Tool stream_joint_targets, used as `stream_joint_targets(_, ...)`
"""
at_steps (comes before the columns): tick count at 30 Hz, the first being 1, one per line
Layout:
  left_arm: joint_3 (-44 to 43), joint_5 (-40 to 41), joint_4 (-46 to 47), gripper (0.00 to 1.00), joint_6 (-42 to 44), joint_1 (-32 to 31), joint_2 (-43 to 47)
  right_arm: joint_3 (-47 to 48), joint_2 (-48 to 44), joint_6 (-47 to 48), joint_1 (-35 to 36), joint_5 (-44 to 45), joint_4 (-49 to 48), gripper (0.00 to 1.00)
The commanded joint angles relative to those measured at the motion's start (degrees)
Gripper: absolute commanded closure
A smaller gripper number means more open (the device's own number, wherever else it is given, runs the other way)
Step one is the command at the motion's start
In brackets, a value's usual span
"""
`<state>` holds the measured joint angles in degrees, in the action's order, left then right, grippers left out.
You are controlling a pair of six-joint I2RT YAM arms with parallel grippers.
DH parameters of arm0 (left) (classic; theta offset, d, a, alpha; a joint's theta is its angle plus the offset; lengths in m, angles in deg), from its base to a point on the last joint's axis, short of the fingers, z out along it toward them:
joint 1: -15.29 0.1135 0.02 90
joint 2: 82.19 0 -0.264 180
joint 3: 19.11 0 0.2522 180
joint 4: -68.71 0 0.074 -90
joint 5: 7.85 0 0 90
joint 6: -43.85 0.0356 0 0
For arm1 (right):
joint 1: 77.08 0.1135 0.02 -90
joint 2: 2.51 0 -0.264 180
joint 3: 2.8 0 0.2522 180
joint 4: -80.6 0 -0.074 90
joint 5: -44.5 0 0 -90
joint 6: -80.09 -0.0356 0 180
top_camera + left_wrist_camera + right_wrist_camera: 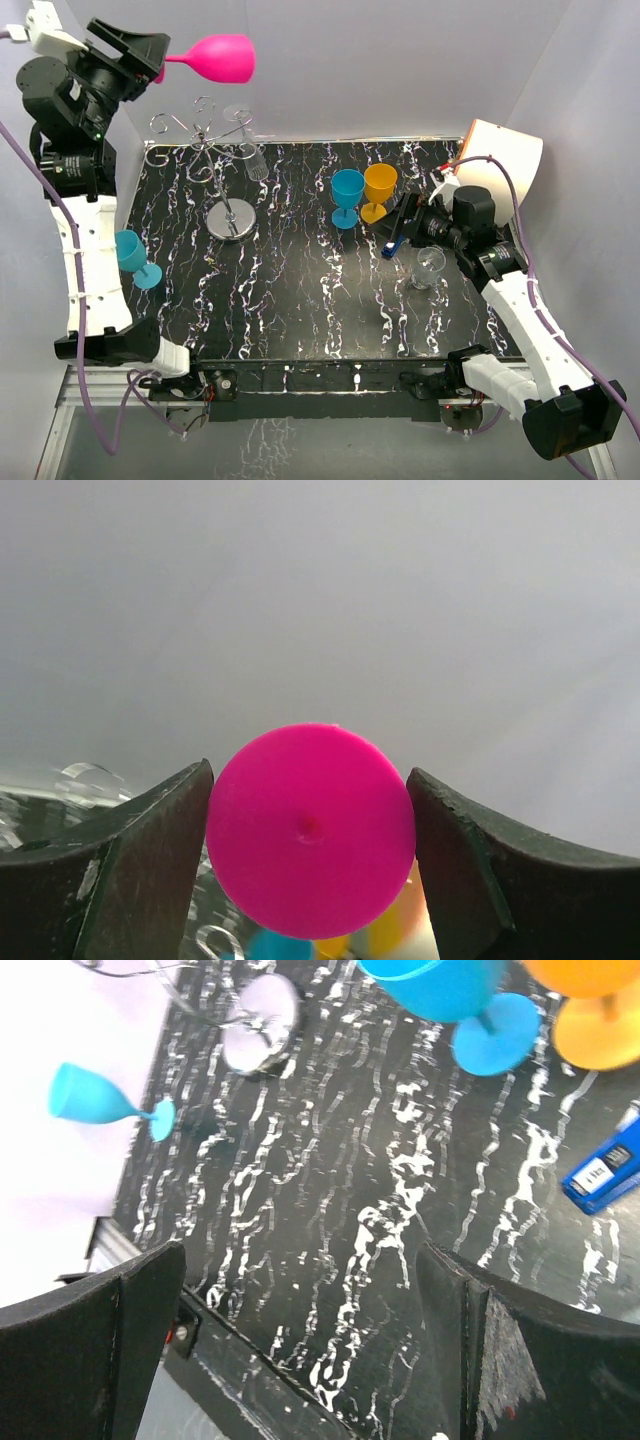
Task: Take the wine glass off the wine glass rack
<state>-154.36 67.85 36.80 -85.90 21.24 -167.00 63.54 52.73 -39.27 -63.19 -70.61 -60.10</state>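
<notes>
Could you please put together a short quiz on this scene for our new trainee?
1. True or false: the right gripper holds a glass.
2. What colour is the glass in the left gripper?
3. Which glass stands right beside the orange glass: A) blue, B) clear, C) pink?
Key: 1. False; it is open and empty. 2. Pink; the pink glass is held up by its foot. 3. A, the blue glass.

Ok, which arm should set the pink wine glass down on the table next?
Right, once the left hands it over. The left gripper clamps the pink wine glass, clear of the wine glass rack; the right gripper is open and empty, low at the right of the table.
</notes>
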Motion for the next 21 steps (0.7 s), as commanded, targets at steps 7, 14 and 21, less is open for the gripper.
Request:
stream_joint_targets(7,27.23,-22.66,32.78,0.74,-33.17,0.37,11.5,-1.04,0.62,-23.75,0.28,-18.36,-36.0,0.01)
stream_joint_targets(14,37.02,-24.33,33.53,0.74,-35.32,0.37,19.81,7.14,7.37,-36.43,1.87,-14.21,-55.24,0.02)
stream_joint_targets(21,46.18,-26.52,34.1,0.74,-37.33,0.29,26.53,16.74,13.85,-33.56,13.25,-5.7,-56.73,0.04)
